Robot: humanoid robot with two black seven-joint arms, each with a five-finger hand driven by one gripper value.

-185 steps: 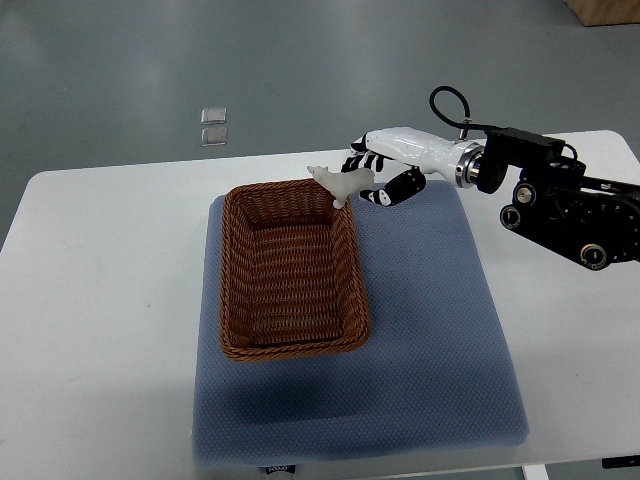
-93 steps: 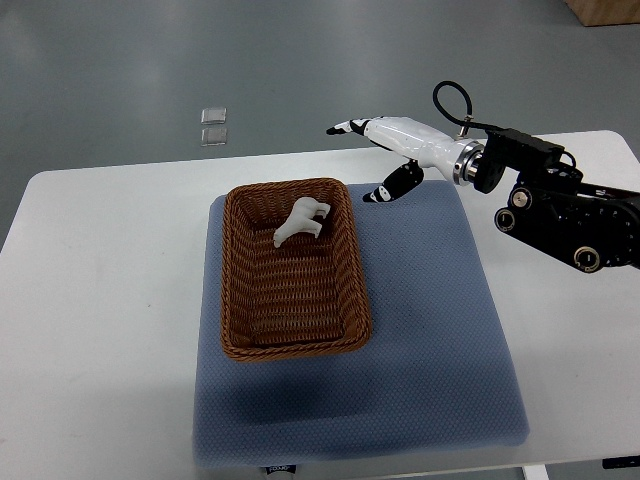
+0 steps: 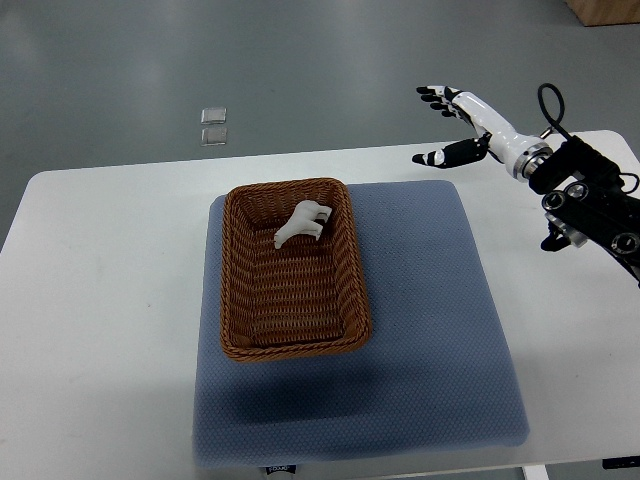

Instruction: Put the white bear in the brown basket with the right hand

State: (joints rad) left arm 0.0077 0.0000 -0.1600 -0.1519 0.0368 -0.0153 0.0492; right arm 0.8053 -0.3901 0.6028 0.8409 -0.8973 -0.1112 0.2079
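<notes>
Lying diagonally in basket (image 3: 240, 300): bear (image 3: 303, 222)

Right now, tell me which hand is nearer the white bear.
Right. The right hand hangs open above the table's far right, well clear of the white bear lying in the brown basket. The left hand is out of view.

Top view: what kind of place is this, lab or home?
Probably a lab or test room: a plain white table on bare grey floor, with a staged blue mat and brown basket.
</notes>
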